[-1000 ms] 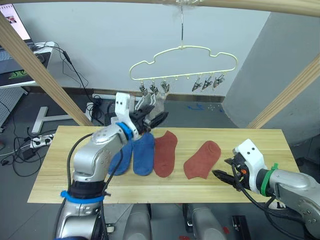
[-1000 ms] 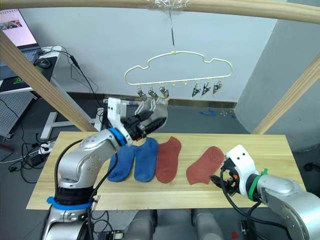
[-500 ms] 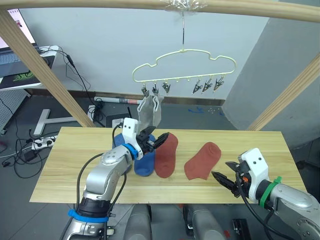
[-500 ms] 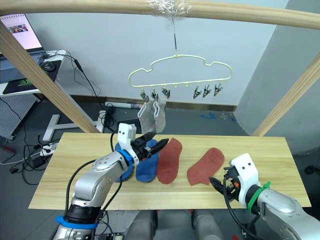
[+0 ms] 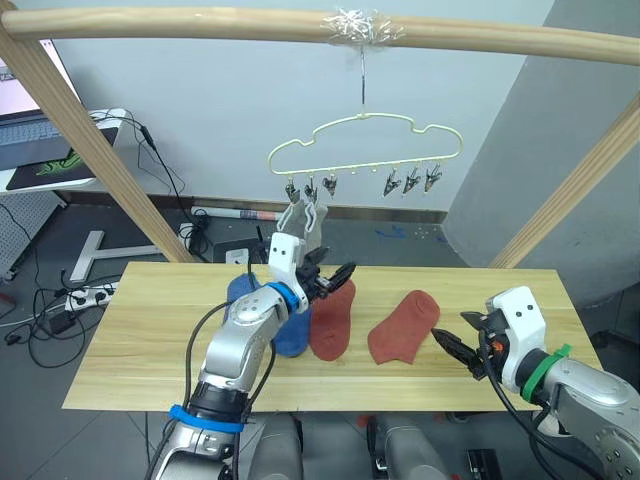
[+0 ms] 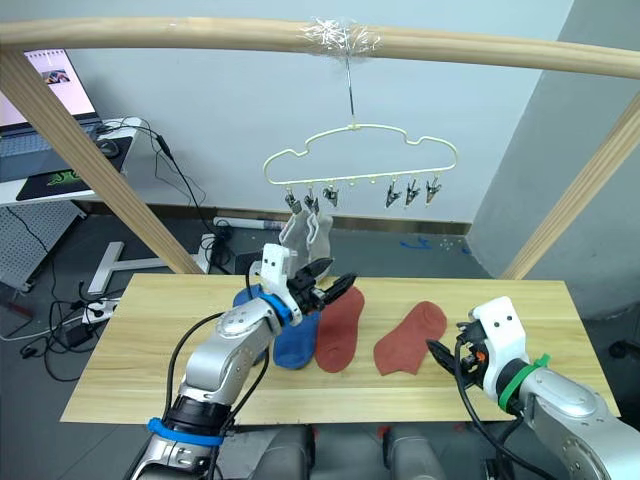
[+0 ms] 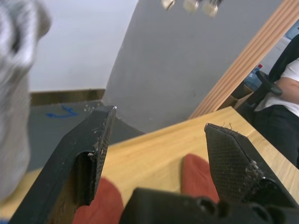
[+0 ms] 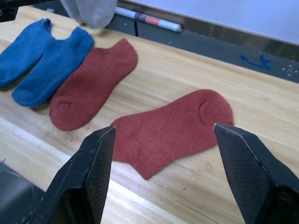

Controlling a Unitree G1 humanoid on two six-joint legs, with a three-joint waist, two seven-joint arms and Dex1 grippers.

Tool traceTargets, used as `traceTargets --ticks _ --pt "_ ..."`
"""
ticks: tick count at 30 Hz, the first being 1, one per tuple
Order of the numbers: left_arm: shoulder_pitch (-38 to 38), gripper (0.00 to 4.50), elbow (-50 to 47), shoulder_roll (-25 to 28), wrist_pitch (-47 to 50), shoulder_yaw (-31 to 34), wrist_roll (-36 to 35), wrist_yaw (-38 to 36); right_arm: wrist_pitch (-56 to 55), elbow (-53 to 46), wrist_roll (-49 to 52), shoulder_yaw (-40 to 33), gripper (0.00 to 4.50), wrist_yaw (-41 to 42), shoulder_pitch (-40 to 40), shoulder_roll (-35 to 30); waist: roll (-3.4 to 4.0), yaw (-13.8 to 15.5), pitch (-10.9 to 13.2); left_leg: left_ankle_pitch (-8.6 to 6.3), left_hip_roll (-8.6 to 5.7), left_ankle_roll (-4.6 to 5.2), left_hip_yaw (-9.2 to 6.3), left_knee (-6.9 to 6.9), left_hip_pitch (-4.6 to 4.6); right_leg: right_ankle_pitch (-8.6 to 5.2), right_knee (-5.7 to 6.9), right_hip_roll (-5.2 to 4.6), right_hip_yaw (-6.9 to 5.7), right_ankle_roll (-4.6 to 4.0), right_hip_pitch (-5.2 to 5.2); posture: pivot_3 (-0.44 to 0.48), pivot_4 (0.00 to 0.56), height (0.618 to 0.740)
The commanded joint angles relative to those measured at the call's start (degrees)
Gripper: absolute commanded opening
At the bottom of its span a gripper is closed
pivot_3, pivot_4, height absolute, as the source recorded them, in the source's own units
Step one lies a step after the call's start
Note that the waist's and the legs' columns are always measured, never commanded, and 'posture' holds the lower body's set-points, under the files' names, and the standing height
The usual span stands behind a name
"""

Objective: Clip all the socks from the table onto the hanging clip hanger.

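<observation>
The pale-yellow clip hanger (image 5: 365,140) hangs from the top pole. Two grey socks (image 5: 303,218) hang from its left clips. On the table (image 5: 130,330) lie two blue socks (image 5: 290,328), a rust-red sock (image 5: 332,320) beside them and another rust-red sock (image 5: 403,325) further right. My left gripper (image 5: 335,275) is open just below the grey socks, above the blue and red socks, holding nothing. My right gripper (image 5: 455,350) is open well above the table surface, just right of the right-hand red sock (image 8: 173,130), which lies between its fingers (image 8: 100,163) in the wrist view.
Three free clips (image 5: 410,182) hang on the hanger's right side. Slanted wooden poles (image 5: 80,150) stand at both back corners of the table. A desk with a laptop (image 5: 40,130) and floor cables are at far left. A seated person (image 7: 285,88) is beyond the table's right.
My left gripper came down, open, over the blue and red socks. The grey socks now hang free. The camera shifted.
</observation>
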Motion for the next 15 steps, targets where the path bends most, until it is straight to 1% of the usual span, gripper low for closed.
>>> traceTargets --ticks 1,4,10,13,15 --pt "-1.7 3.47 0.2 -0.4 -1.0 0.7 0.5 0.4 0.2 -1.4 1.7 -1.2 3.46 -0.2 -0.4 -0.4 0.06 0.0 -0.1 0.0 0.0 0.0 0.0 0.0 0.0 0.0 0.0 0.0 0.01 0.0 0.0 -0.042 0.157 0.74" --pt "-1.6 3.47 0.0 -0.4 -0.8 1.4 0.2 0.5 -0.2 -1.1 2.0 -1.7 3.46 -0.1 0.1 -1.0 0.15 0.0 -0.2 0.0 0.0 0.0 0.0 -0.01 0.0 0.0 0.0 0.01 0.01 0.0 0.0 -0.033 0.155 0.74" --pt "-0.7 3.47 -0.6 -0.4 -1.0 1.2 0.4 0.5 0.8 -0.7 3.0 -1.3 3.46 -0.6 -2.0 -1.6 0.18 0.0 -0.2 0.0 0.0 0.0 0.06 0.0 0.03 0.01 0.0 0.02 0.08 0.01 0.0 -0.038 0.168 0.74" --pt "-1.8 3.47 -0.2 -0.6 -1.7 2.2 0.4 1.3 1.0 -1.5 2.4 -1.4 3.46 -0.7 -1.8 -2.5 0.18 0.0 -0.2 0.0 0.0 0.01 0.07 0.0 0.03 0.01 0.0 0.02 0.11 0.01 0.0 -0.041 0.172 0.74" --pt "-3.6 3.47 0.2 -1.3 -2.3 3.8 0.6 3.7 1.0 -1.7 2.2 -1.0 3.46 -0.5 -2.2 -3.5 0.18 0.0 -0.2 0.0 -0.01 0.01 0.09 0.0 0.03 0.01 0.0 0.02 0.14 0.02 0.0 -0.039 0.18 0.74"
